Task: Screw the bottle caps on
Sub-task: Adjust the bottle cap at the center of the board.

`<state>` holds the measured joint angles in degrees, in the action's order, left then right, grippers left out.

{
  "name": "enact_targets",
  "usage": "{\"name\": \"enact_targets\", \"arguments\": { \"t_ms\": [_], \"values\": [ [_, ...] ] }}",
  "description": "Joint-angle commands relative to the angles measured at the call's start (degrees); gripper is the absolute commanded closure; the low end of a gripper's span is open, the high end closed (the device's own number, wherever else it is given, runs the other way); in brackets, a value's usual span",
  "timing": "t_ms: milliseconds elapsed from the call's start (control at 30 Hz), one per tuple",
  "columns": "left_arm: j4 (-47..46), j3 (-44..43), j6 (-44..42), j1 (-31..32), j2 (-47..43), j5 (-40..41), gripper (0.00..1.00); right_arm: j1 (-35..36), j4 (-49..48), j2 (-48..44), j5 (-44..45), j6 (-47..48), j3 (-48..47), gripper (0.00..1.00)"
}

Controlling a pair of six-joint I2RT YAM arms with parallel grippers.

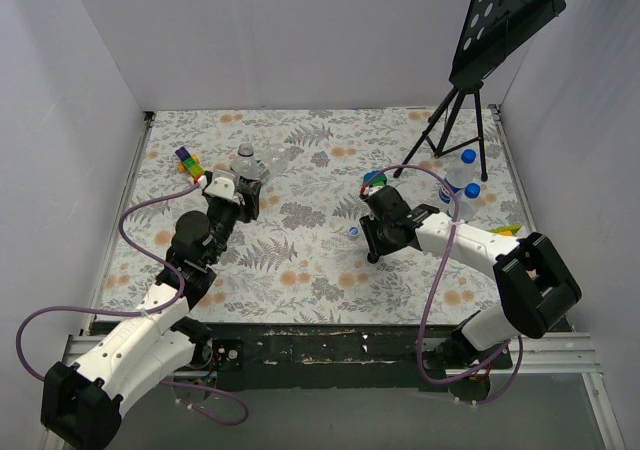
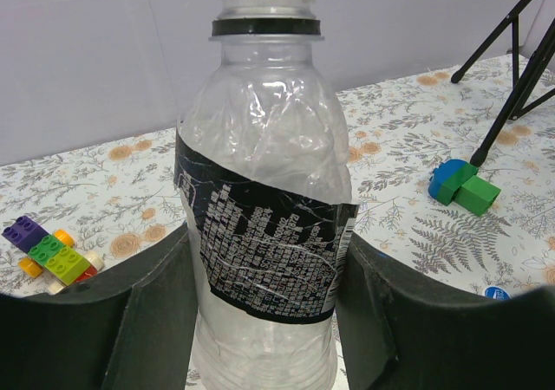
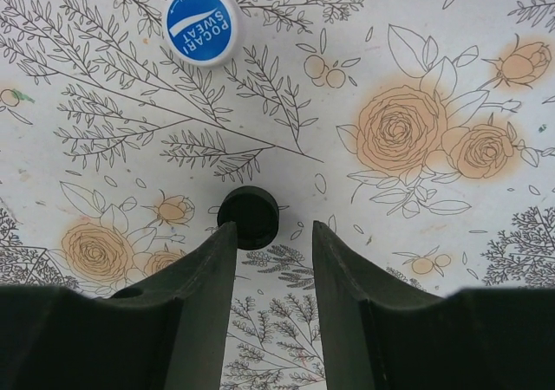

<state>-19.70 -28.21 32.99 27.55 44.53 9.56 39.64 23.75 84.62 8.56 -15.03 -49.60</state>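
My left gripper [image 1: 238, 185] is shut on a clear bottle [image 1: 247, 162] with a black label [image 2: 264, 243]. The bottle stands upright with its neck open and a black ring under the thread. My right gripper [image 1: 373, 244] is open, low over the table, jaws pointing down. A black cap [image 3: 249, 217] lies on the table at the tip of its left finger [image 3: 208, 286], not between the jaws. A blue cap [image 3: 201, 24] lies just beyond it and also shows in the top view [image 1: 353, 231]. Two blue-capped bottles [image 1: 464, 178] stand at the right.
A black music stand [image 1: 470, 90] stands at the back right. A green-and-blue block [image 2: 464, 186] lies mid-table behind the right gripper. Multicoloured blocks [image 1: 188, 162] lie left of the held bottle. A yellow-green object [image 1: 505, 230] lies by the right arm. White walls enclose the table.
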Motion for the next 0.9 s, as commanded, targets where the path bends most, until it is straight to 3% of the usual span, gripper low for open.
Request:
{"name": "enact_targets", "arguments": {
  "t_ms": [0,600,867],
  "values": [
    [-0.1,-0.8,-0.4,-0.2,-0.1,-0.7,1.00,-0.2,-1.9,0.5,-2.2,-0.2,0.4,0.53],
    [0.0,-0.9,-0.3,-0.2,-0.2,-0.9,1.00,1.0,-2.3,2.8,-3.7,0.4,0.7,0.54],
    [-0.1,-0.9,-0.4,-0.2,-0.2,-0.9,1.00,8.0,1.6,7.0,3.9,0.1,-3.1,0.56]
  ]
}}
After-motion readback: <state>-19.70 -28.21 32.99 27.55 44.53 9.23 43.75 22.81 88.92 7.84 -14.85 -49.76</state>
